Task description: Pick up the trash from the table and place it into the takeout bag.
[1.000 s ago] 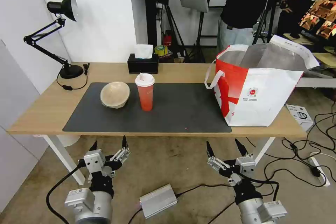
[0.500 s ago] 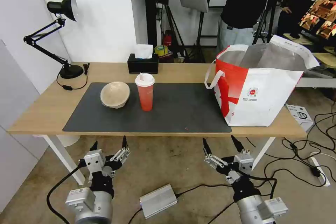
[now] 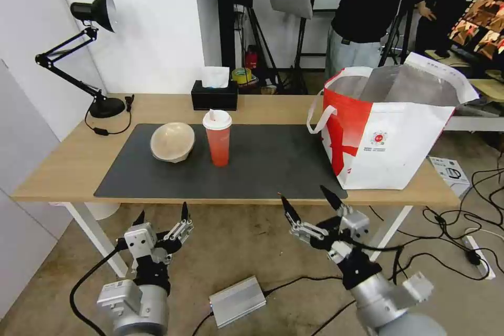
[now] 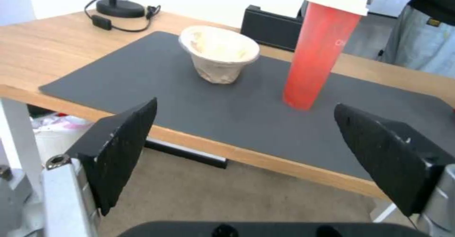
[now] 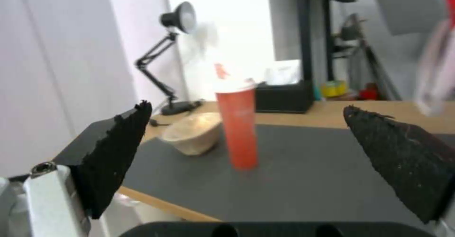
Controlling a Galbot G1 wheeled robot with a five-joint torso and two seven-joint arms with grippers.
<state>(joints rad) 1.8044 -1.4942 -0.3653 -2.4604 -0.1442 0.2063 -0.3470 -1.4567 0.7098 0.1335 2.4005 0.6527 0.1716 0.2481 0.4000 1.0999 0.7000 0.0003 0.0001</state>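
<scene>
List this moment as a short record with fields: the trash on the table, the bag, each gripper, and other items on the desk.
trash on mat: beige dome-shaped bowl and tall translucent red drink cup with white lid, side by side, apart, cup upright
mat: large dark grey rectangular mat on the light-wood table
bag: boxy white-and-red takeout bag, open, standing at the table's right end
left gripper: open, below the table's front edge, holding nothing
right gripper: open, at the front edge, holding nothing
other: black tissue box, black desk lamp
</scene>
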